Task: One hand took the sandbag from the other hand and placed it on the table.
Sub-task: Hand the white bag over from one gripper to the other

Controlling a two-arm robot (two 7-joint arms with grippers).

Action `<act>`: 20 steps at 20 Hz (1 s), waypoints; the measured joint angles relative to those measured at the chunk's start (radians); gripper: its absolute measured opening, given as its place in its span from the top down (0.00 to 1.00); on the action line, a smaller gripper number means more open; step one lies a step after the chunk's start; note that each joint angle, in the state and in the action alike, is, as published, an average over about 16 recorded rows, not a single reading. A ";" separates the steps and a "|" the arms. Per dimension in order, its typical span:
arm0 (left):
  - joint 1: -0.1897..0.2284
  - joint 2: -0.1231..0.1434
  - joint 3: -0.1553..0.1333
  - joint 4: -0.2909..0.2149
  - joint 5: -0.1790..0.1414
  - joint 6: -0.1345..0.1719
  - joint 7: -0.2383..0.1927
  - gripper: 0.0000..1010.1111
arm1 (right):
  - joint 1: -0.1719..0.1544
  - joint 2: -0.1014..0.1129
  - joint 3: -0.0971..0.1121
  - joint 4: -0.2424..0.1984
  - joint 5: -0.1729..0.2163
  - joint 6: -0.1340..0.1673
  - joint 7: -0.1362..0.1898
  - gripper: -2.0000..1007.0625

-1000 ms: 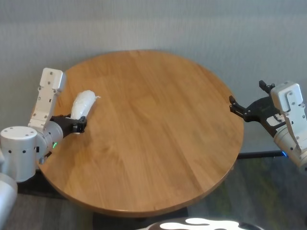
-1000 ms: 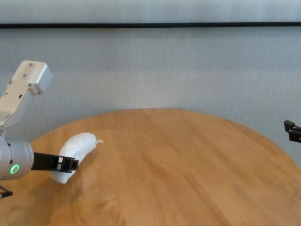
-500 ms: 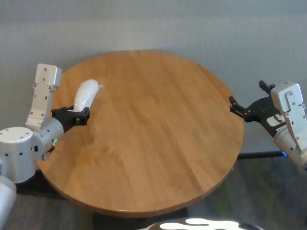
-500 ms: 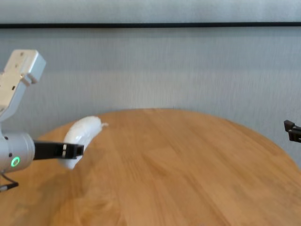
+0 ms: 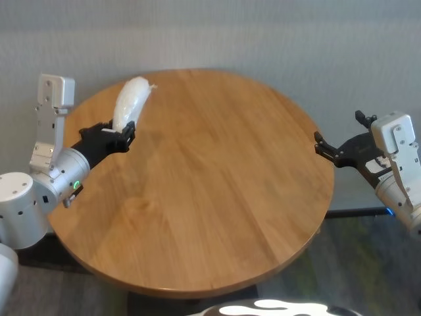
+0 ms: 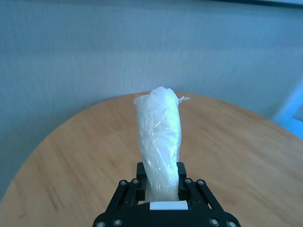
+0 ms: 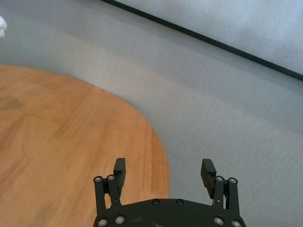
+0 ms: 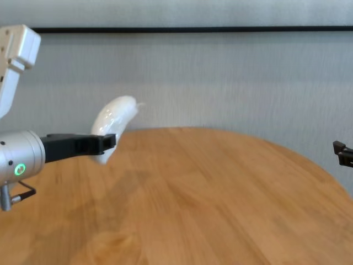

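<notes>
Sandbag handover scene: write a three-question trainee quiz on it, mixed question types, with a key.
1. True or false: the sandbag rests flat on the table.
2. Which gripper holds it? A) left gripper B) right gripper C) neither
3. Fill in: the right gripper waits off the table's ____ edge, fingers ____.

Key:
1. False; it is held up off the wood, its tuft end uppermost.
2. A; it grips the bag's lower end.
3. right; open.
</notes>
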 joint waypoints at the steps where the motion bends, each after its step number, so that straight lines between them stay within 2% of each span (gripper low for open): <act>1: 0.001 0.003 0.002 -0.004 -0.003 -0.015 -0.014 0.62 | 0.000 0.000 0.000 0.000 0.000 0.000 0.000 0.01; 5: 0.003 0.019 0.019 -0.022 -0.011 -0.070 -0.066 0.62 | 0.000 0.000 0.000 0.000 0.000 0.000 0.000 0.01; 11: -0.001 0.055 0.064 -0.055 -0.009 -0.132 -0.140 0.62 | 0.000 0.000 0.000 0.000 0.000 0.000 0.000 0.01; 15: -0.009 0.079 0.097 -0.079 -0.004 -0.164 -0.181 0.62 | 0.000 0.000 0.000 0.000 0.000 0.000 0.000 0.01; 20: -0.024 0.101 0.131 -0.101 -0.004 -0.188 -0.220 0.62 | 0.000 0.000 0.000 0.000 0.000 0.000 0.000 0.01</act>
